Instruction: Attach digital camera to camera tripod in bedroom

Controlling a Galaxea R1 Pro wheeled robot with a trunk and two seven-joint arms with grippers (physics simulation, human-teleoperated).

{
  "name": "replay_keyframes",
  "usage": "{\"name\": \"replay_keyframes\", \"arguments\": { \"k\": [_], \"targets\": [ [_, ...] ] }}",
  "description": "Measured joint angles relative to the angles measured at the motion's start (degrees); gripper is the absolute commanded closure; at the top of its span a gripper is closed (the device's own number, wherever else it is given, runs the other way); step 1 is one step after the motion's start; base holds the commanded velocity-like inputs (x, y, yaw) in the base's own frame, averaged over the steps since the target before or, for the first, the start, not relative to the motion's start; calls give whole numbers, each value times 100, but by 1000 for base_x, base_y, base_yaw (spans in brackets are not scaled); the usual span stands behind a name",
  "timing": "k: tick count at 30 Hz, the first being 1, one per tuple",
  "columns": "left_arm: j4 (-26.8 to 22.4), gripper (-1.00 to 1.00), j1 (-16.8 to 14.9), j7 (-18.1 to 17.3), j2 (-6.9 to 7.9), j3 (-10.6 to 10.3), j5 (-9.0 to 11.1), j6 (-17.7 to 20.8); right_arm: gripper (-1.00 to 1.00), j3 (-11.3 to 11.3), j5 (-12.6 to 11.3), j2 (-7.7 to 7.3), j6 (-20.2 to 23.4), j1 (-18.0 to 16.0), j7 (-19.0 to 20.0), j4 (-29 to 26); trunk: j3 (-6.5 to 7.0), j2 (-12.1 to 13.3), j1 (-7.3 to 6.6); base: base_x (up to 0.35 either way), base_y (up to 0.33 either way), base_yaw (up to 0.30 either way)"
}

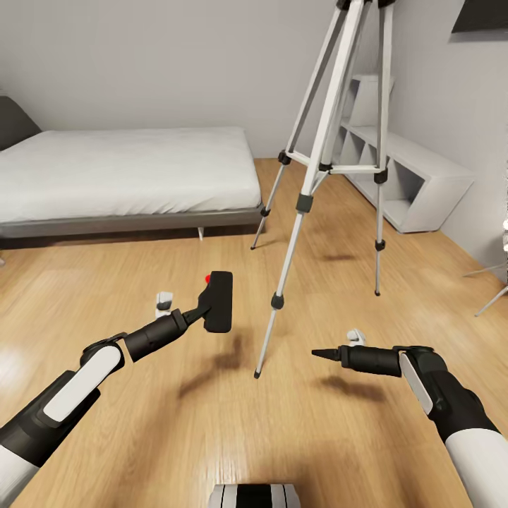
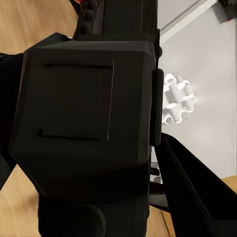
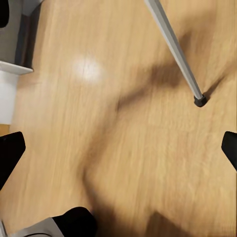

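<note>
My left gripper (image 1: 206, 312) is shut on the digital camera (image 1: 219, 301), a small black box with a red dot on top, held above the wood floor. In the left wrist view the camera's dark body (image 2: 84, 128) sits close up, with one finger (image 2: 197, 185) beside it. The camera tripod (image 1: 331, 134) stands just right of the camera on silver legs; its head is cut off by the frame's top edge. Its nearest foot (image 1: 257, 374) rests between my two arms. My right gripper (image 1: 321, 352) hovers open and empty to the right of that foot (image 3: 200, 101).
A white bed (image 1: 127, 173) stands at the back left. A low white shelf unit (image 1: 416, 183) lines the right wall behind the tripod, under a dark wall TV (image 1: 480, 14). Thin lamp legs (image 1: 494, 289) stand at the right edge. Bare wood floor (image 1: 176, 437) lies in front.
</note>
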Motion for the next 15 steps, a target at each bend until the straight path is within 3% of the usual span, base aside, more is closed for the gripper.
{"name": "replay_keyframes", "arguments": {
  "k": [15],
  "targets": [
    [28, 100, 0, 10, -76, 7, 15, 0, -100, 3, -32, 21, 9, 0, -1, -9, 333, 20, -39, 0, 0, 0]
  ]
}}
